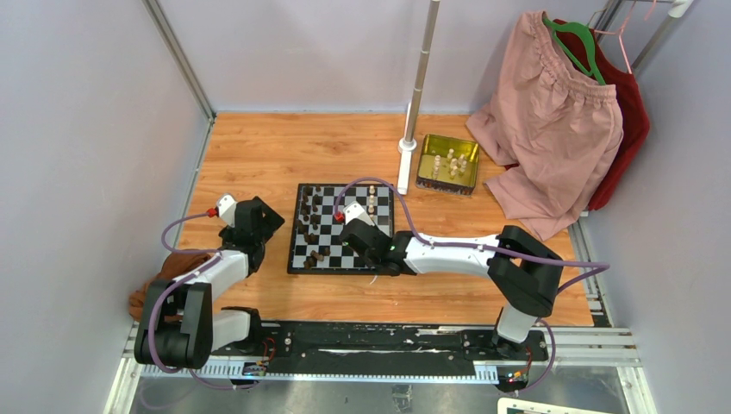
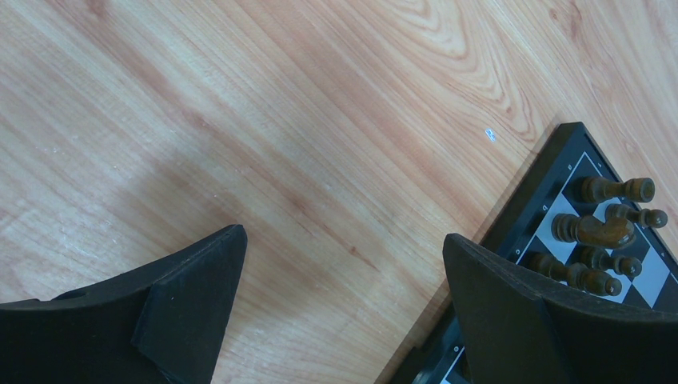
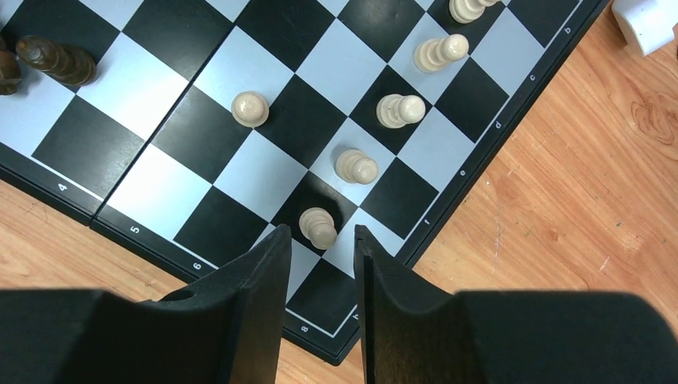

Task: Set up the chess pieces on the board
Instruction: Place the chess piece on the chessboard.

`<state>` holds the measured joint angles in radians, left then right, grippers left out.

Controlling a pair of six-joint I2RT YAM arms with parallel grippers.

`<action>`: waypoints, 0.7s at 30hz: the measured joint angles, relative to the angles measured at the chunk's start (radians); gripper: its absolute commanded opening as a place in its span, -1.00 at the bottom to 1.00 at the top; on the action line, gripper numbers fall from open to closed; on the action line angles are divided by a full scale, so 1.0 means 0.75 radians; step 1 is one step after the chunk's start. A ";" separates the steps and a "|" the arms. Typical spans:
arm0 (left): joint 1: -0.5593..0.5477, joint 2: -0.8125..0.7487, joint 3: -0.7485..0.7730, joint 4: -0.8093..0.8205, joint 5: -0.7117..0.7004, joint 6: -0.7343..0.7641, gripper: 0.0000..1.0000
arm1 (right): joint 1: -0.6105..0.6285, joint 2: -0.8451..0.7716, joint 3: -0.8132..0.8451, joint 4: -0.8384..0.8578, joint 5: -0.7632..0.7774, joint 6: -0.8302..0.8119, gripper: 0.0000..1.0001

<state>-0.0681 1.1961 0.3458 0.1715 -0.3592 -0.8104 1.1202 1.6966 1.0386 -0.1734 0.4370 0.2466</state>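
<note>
While the board lies in the middle of the wooden table, it is only partly set. Dark pieces cluster along its left side, in no tidy rank that can be made out. Cream pieces stand in a slanting line near the opposite edge, with one pawn a little apart from them. More cream pieces lie in a gold tin beyond the board's far right corner, so much of the light set seems not yet placed.

The right gripper hangs over the board's right side, jaws narrow, flanking one cream piece. A sliver of gap shows on each side; no firm grip is visible. The left gripper hovers over bare wood just beside the board's left border, jaws wide and holding nothing.

The cream line sits one empty row of squares in from the board's black border. A pole's white foot stands between board and tin, touching neither, and likely needs skirting. Pink clothes crowd the far right. Bare wood lies to the left and beyond.
</note>
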 measured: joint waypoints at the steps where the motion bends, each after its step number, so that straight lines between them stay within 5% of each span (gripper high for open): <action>1: 0.000 0.000 0.000 0.000 0.000 -0.001 1.00 | 0.000 0.000 0.000 -0.001 0.000 0.000 -0.22; 21: 0.000 0.000 0.000 0.000 0.000 -0.001 1.00 | 0.041 0.071 0.175 -0.004 -0.060 -0.096 -0.22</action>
<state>-0.0681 1.1961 0.3458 0.1715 -0.3592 -0.8108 1.1511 1.7496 1.1702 -0.1761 0.3923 0.1745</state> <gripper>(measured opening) 0.997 0.390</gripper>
